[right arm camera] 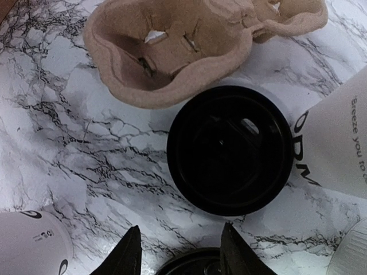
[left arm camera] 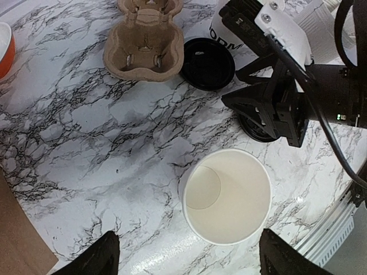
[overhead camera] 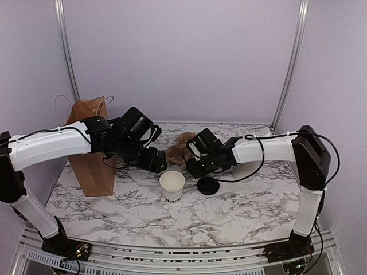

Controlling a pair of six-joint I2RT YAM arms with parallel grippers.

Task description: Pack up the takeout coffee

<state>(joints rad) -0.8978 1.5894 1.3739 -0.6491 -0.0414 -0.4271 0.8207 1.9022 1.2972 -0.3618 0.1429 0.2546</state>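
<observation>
right wrist | white cup (right arm camera: 338, 143) beside black lid (right arm camera: 229, 152) | reads "Breeze you to"

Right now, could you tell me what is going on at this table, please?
Two robot arms are packing a takeout coffee. The left gripper hovers open over the empty white paper cup, which stands upright on the marble table. The right gripper, jaws apart, sits just above a black lid; no grip shows. The cup has no lid on yet, and the cardboard carrier holds nothing.
</observation>
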